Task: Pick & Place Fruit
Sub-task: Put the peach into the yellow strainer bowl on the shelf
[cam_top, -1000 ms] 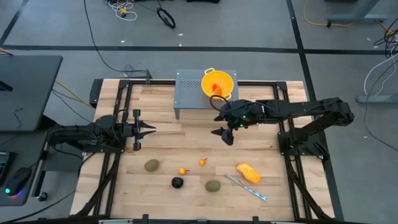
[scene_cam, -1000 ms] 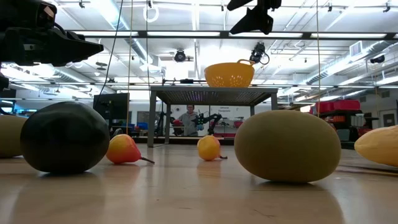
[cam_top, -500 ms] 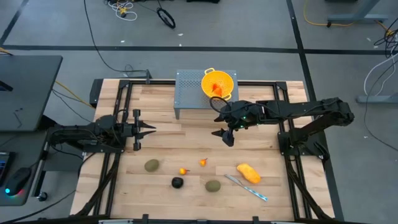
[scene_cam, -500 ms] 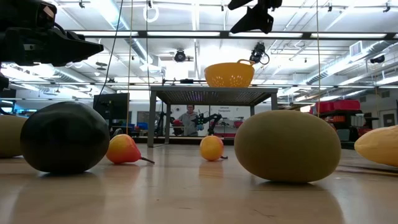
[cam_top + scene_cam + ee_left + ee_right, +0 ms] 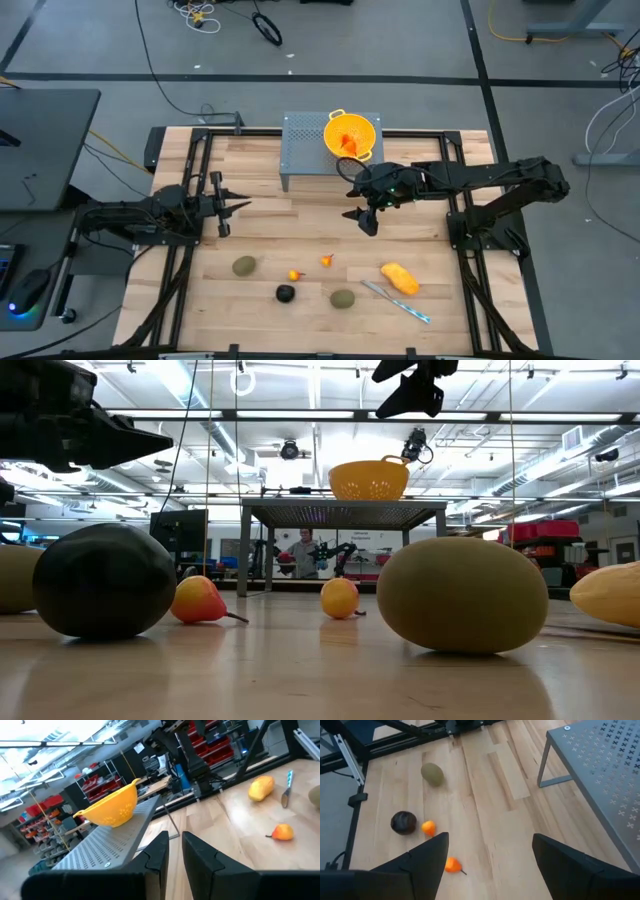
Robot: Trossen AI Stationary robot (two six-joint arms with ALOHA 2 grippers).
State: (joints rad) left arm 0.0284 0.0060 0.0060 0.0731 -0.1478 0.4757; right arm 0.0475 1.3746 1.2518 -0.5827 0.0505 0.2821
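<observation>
The fruit lies on the near half of the table: a yellow-orange oblong (image 5: 399,278), two olive ovals (image 5: 244,266) (image 5: 343,298), a dark ball (image 5: 285,293) and two tiny orange pieces (image 5: 294,275) (image 5: 327,261). My right gripper (image 5: 365,215) hovers open above the table's middle, in front of the shelf; its wrist view looks down on the dark ball (image 5: 403,822) and an orange piece (image 5: 452,865). My left gripper (image 5: 240,205) waits at the table's left side, raised and shut, with only a thin slit between its fingers (image 5: 175,837), pointing right.
A yellow colander (image 5: 351,135) with something orange inside stands on a grey perforated shelf (image 5: 305,150) at the far edge. A silver-and-blue knife (image 5: 397,301) lies beside the oblong. Bare wood stretches between both grippers and the fruit. A person shows far behind the table (image 5: 305,552).
My left gripper has swung slightly toward the far edge while staying at the left side. The fruit lies as before.
</observation>
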